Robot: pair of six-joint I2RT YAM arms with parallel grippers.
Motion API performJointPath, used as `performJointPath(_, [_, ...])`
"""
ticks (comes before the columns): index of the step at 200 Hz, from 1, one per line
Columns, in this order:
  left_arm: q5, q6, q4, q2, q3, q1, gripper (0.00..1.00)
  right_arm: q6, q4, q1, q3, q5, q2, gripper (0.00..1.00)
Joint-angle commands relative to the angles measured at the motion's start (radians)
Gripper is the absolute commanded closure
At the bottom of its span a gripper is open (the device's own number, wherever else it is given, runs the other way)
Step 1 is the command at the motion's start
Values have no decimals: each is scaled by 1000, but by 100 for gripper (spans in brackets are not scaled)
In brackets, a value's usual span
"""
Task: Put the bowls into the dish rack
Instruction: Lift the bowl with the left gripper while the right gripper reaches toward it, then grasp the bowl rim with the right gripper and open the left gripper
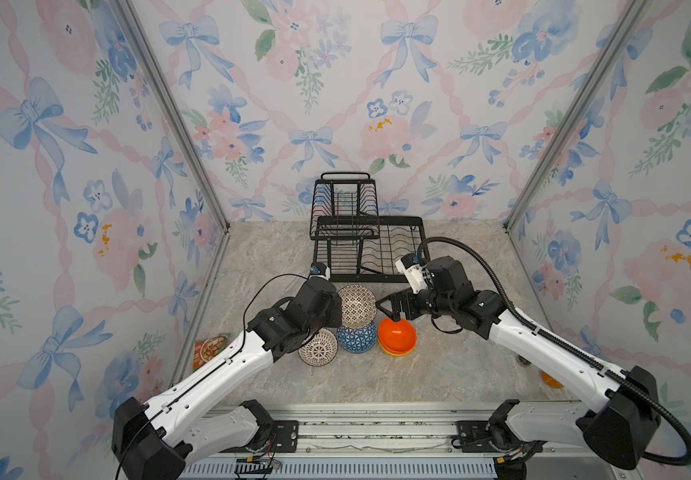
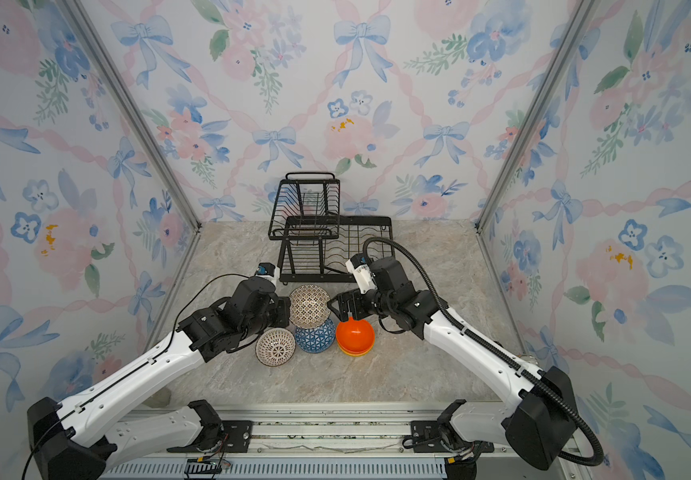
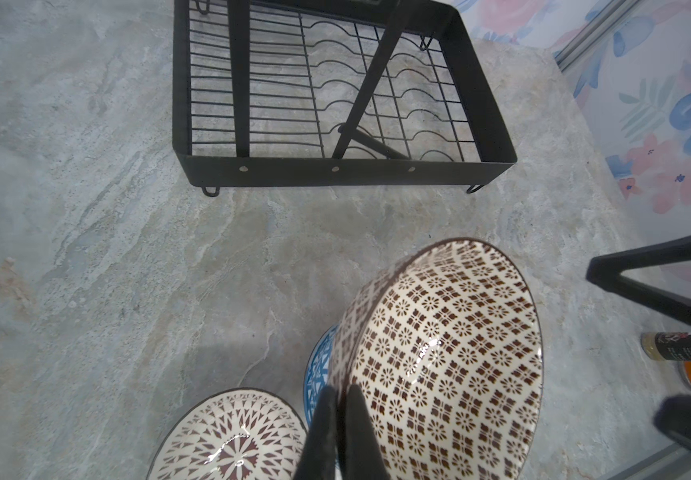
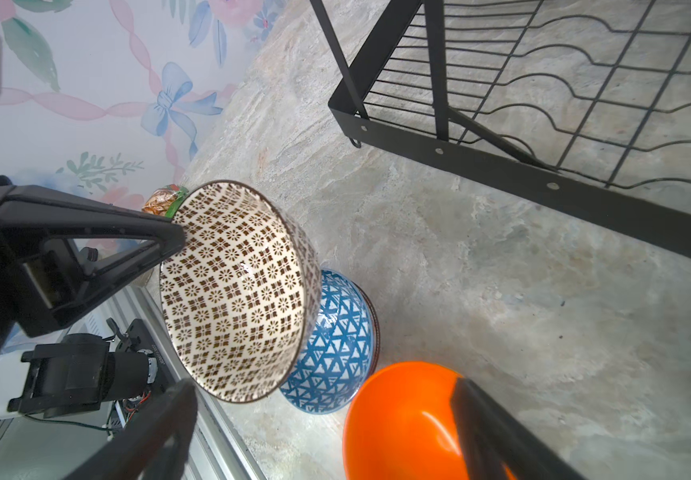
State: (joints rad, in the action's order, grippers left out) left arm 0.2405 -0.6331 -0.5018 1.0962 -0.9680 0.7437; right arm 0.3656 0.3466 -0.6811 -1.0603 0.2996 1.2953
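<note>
The left gripper is clenched on the rim of the mosaic bowl, one finger inside and one outside, at the bowl's 9 o'clock edge in both top views. The bowl hangs tilted, mouth tipped up and toward 3 o'clock, over the blue bowl. Whether the two touch I cannot tell. The rack lies near, at 12 o'clock from the bowl, with no bowl in it yet.

The step, as I judge it, is handing this bowl over to the right gripper. To do it well, raise first so the foot clears the blue bowl, and let go on the left only once the right jaws hold the rim. After that, travel to 12 o'clock high enough to pass the rack's near edge. Aim for the wavy slots in the tray's 3 o'clock half. The upper basket covers the 9 o'clock half and a slanted brace crosses the middle. A rim pinch lets a bowl swing, so move slowly, lower until wire takes the weight, then let go.

The right gripper is released, jaws wide, holding nothing. It hovers over the orange bowl, which nests in the yellow bowl at 3 o'clock of the blue one. One fingertip sits over the orange rim's 12 o'clock edge, close to the mosaic bowl's 3 o'clock side, so this arm should go on to that side and close on its rim. The lattice bowl rests on the table at 8 o'clock of the blue bowl.
</note>
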Motion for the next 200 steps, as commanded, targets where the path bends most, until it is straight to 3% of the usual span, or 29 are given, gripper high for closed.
performJointPath(1, [35,-20,171,7,-6,21,100,68,-45,-22,-28,-28,36,1])
performJointPath(68, [26,-14,245,42,-12,60,100,132,-88,-29,-25,-108,88,14])
performJointPath(100, [28,-19,267,34,11,72,100,149,-100,-30,-25,-109,103,34])
performJointPath(145, [24,-14,302,22,29,79,100,154,-100,-32,-21,-103,110,46])
performJointPath(200, [3,-8,333,22,47,83,100,154,-94,-33,-21,-109,108,75])
